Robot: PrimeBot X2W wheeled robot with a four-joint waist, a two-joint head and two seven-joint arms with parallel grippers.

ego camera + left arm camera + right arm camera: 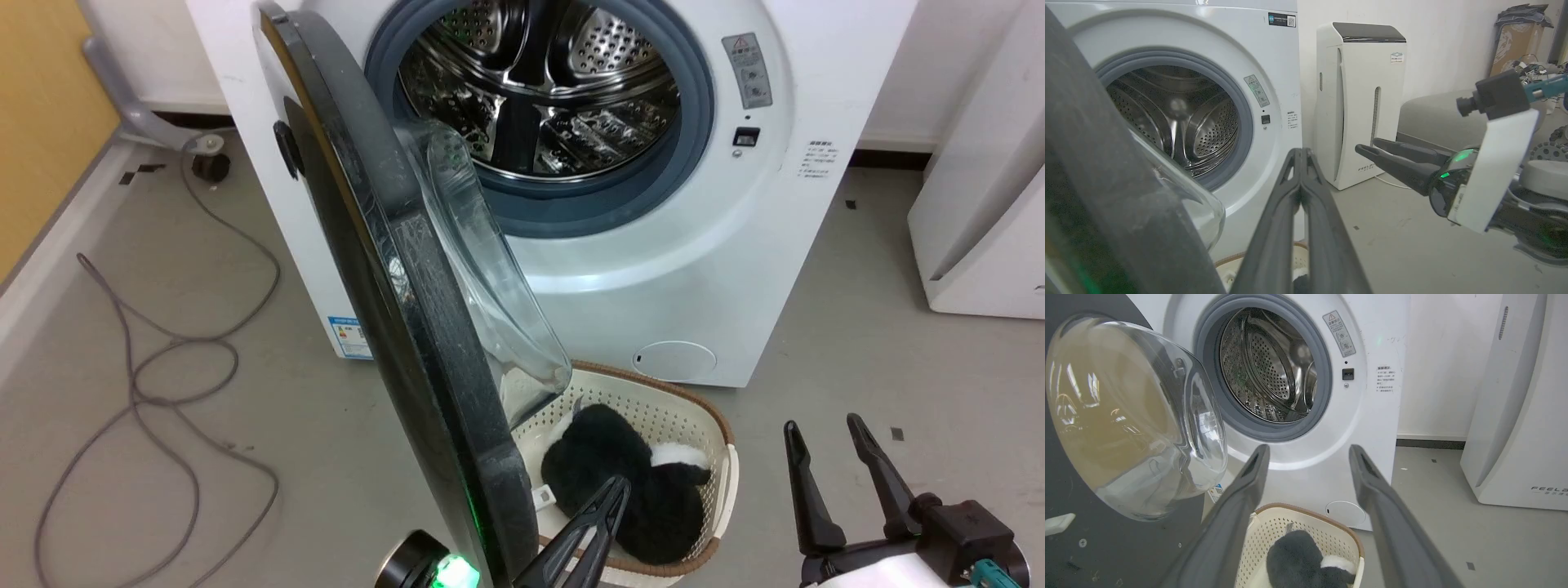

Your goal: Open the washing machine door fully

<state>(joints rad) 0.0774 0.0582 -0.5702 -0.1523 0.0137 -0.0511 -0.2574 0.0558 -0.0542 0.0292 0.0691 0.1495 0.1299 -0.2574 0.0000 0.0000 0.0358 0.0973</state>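
- The washing machine door (392,269) stands swung out from the left side of the washing machine (653,269). It is edge-on in the head view, its glass bulge facing right and the steel drum (539,82) uncovered.
- The left hand (616,490) has its fingers pressed together on nothing, just beside the door's lower inner rim; whether it touches cannot be told.
- The right hand (821,425) is spread wide and empty, well right of the door.
- A cream basket (722,429) holding a black-and-white furry thing (620,465) sits on the floor below the door.
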